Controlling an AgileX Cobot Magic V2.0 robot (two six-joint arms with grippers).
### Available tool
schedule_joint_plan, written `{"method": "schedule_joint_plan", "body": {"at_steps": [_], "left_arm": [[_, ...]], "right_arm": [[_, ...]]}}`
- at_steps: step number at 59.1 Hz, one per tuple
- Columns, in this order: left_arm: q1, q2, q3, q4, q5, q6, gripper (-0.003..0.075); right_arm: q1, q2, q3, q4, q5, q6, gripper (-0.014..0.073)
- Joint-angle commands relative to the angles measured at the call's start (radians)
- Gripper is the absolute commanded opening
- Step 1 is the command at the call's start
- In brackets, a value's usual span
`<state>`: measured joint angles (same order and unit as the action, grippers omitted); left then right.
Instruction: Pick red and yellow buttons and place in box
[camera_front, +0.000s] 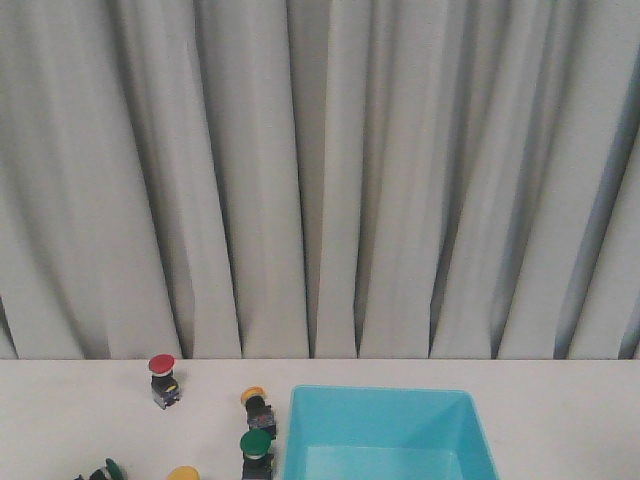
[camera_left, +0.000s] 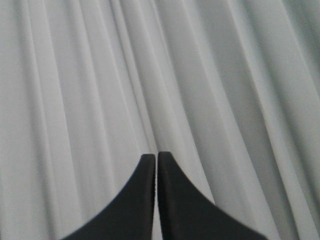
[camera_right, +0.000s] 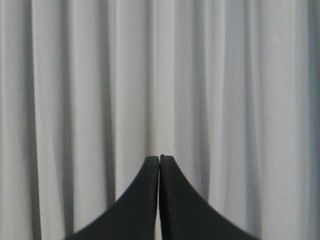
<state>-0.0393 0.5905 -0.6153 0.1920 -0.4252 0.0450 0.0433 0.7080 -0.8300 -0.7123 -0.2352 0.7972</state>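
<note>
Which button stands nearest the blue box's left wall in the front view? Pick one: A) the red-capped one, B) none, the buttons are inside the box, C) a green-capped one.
C: the green-capped button stands right beside the box, while the red button is farther left on the table.

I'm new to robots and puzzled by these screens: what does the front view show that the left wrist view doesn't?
Only the front view shows the table, the blue box and the buttons: a red one, two yellow and two green. Only the left wrist view shows the left end effector, its black fingers closed together, holding nothing. Both share the grey curtain.
</note>
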Motion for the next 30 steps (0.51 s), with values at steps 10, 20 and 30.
{"method": "schedule_joint_plan", "body": {"at_steps": [10,20,30], "left_arm": [[-0.053,0.08,-0.104,-0.018,-0.006,-0.002,0.0004],[-0.094,0.134,-0.275,-0.018,0.387,-0.002,0.0004],[-0.094,0.265,-0.543,-0.019,0.783,-0.034,0.0013]], "right_arm": [[0.006,0.074,-0.03,-0.001,0.209,-0.005,0.0],[0.141,0.095,-0.032,-0.057,0.32,-0.143,0.0049],[0.288,0.115,-0.071,-0.053,0.43,-0.22,0.011]]}}
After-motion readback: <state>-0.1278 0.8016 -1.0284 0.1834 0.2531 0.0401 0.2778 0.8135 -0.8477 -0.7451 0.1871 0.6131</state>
